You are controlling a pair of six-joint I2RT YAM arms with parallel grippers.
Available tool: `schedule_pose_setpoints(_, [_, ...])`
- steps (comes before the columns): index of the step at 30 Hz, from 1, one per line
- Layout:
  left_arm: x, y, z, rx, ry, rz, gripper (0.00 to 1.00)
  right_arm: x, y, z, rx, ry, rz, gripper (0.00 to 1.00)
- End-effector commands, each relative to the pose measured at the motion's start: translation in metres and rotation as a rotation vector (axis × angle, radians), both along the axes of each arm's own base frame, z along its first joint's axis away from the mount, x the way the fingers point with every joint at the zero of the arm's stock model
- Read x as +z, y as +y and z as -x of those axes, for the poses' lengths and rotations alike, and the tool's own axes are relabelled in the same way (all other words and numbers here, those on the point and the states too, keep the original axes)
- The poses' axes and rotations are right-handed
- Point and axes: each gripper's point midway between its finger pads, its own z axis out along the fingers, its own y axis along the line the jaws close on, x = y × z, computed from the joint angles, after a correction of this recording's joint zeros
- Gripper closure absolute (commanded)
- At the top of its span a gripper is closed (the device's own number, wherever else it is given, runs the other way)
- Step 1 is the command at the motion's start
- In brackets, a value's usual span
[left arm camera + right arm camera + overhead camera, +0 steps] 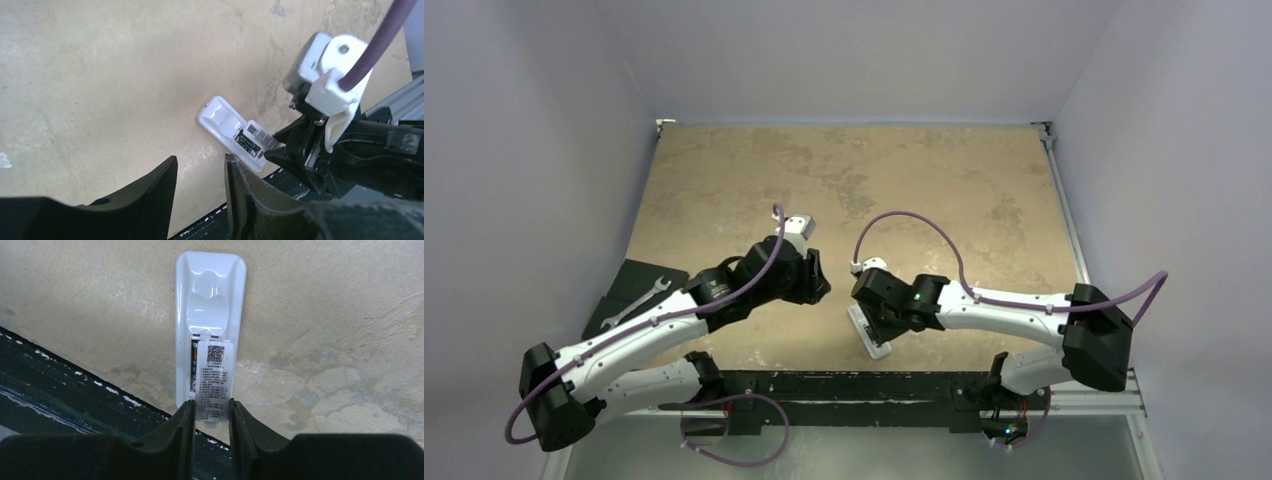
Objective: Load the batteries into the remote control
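Right end effector (211, 406) clamps the labelled cover (215, 375) over the remote control (210, 300); left end effector (201, 161) stands released, empty.

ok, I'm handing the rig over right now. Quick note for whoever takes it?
Left gripper: open and empty, above the table beside the remote.
Right gripper: shut on the cover, which it holds over the remote's lower half.
Remote: lying back up, close to the table's near edge.
Done: one battery shows in the bay. The cover hides the rest of the bay, so I can't confirm a second.
Left: check both are in, seat the cover, let go.
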Motion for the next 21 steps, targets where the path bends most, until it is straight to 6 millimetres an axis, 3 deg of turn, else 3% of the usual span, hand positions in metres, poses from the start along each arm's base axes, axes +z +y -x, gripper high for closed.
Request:
schedule_pose_setpoints(1, [0.033, 0.024, -0.013, 0.085, -0.117, -0.026, 0.58, 0.010, 0.007, -0.002, -0.006, -0.024, 0.000, 1.00])
schedule_pose_setpoints(8, [0.056, 0.044, -0.019, 0.138, -0.211, -0.039, 0.44, 0.008, 0.011, -0.001, -0.019, -0.017, -0.005, 1.00])
schedule_pose_setpoints(17, [0.061, 0.058, -0.017, 0.162, -0.237, -0.058, 0.26, 0.002, 0.017, 0.001, -0.025, -0.005, 0.005, 1.00])
schedule_pose_setpoints(21, [0.060, 0.063, -0.017, 0.172, -0.238, -0.080, 0.23, 0.002, 0.020, 0.001, -0.025, -0.001, 0.007, 1.00])
